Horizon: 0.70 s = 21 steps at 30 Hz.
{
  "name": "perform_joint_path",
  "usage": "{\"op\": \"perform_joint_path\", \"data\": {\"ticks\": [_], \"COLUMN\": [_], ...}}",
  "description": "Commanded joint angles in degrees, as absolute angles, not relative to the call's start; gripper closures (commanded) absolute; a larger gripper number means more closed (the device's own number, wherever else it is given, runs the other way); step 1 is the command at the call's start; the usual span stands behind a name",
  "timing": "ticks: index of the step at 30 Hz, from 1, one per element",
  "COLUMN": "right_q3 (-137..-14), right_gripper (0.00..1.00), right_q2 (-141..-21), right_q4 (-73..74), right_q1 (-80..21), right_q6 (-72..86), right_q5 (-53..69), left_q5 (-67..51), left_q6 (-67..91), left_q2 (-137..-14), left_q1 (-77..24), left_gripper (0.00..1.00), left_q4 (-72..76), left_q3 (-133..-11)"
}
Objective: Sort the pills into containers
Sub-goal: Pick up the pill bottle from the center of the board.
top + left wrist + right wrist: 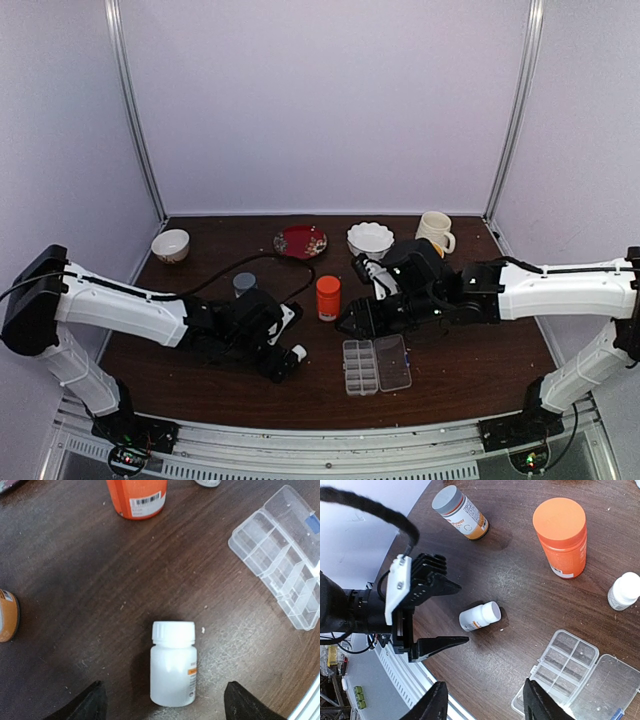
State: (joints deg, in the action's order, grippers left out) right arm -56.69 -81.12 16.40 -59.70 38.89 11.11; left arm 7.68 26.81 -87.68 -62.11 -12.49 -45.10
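A clear pill box (361,366) lies open at front centre, its lid (393,362) folded flat to the right; I see no pills in its two rows of compartments (568,662). One tiny whitish pill (203,629) lies on the table beside the cap of a small white bottle (173,665) that lies on its side. My left gripper (164,692) is open, its fingers on either side of that bottle and apart from it. My right gripper (485,686) is open and empty, hovering above the table near the pill box (568,662). The pill also shows in the right wrist view (501,629).
An orange bottle (328,297), a grey-capped bottle (244,284) and a second small white bottle (624,591) stand behind the pill box. A beige bowl (170,245), red plate (300,241), white bowl (370,239) and mug (434,231) line the back. The table's front edge is close (420,680).
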Motion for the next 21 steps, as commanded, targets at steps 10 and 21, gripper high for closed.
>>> {"op": "perform_joint_path", "data": {"ticks": [10, 21], "right_q3": [-55.9, -54.3], "right_gripper": [0.50, 0.51], "right_q2": [-81.1, -80.4], "right_q4": [14.7, 12.6], "right_q1": [-59.0, -58.5], "right_q6": [39.4, 40.1], "right_q5": [9.5, 13.3], "left_q5": [6.1, 5.5], "left_q6": [27.3, 23.3], "left_q2": [-98.2, -87.8], "left_q1": [-61.9, -62.0], "left_gripper": [0.55, 0.72], "left_q4": [-17.4, -10.0], "left_q3": [-51.5, -46.9]}}
